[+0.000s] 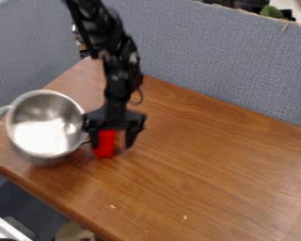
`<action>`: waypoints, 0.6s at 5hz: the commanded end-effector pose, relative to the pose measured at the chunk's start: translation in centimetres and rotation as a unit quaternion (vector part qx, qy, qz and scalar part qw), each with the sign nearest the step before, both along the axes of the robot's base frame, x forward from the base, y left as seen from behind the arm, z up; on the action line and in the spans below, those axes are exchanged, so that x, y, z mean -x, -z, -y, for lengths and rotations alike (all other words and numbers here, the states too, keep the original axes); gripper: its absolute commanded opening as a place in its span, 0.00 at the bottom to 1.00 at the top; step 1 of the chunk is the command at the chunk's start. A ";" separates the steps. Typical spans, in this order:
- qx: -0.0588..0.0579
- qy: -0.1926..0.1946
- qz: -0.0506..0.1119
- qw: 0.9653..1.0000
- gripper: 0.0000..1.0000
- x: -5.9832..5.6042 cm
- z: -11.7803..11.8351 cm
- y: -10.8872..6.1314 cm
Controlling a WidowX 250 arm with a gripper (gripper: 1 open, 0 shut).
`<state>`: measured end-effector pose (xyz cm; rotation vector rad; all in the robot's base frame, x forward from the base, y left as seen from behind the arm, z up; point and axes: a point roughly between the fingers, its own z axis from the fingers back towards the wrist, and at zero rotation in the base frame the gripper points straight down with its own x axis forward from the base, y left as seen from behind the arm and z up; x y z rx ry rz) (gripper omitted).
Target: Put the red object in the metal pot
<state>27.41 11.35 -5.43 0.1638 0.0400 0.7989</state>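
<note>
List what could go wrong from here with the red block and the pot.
1. The open tool straddles the red block, which lies close beside the metal pot; a finger may strike the pot's side and shove it.
2. The picture is blurred, so it is unclear how well the fingers line up; an off-centre close might tip the block or let it slip out.

single camera, raised front view, angled down across wooden table (229, 179), middle distance
</note>
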 end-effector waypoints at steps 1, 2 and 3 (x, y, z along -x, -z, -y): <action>-0.004 -0.025 0.000 1.000 0.00 -1.4 1.6 -0.2; -0.018 -0.036 0.004 0.999 0.00 -2.3 3.4 0.0; -0.021 0.024 0.007 0.999 0.00 -2.2 2.8 0.2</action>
